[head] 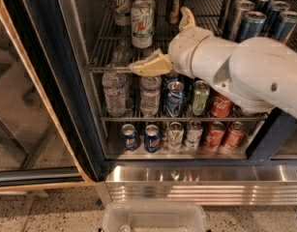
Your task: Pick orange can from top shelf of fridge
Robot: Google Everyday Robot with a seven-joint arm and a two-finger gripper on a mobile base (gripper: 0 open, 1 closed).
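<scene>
Glass door (32, 105): swung open, far left. Fridge (85, 120): dark frame, ribbed steel base below. Top shelf (105, 45): wire rack carrying white-and-green cans (141, 23) at its left. Orange can (174, 4): upright towards the back of the top shelf, just right of those cans, not gripped. Gripper (159, 38): in front of the top shelf, tan fingers (150, 64) spread wide, holding nothing; the upper fingertip is just beside the orange can. Arm (249, 66): white, entering from the right. Dark cans (254, 21): top shelf, right end.
</scene>
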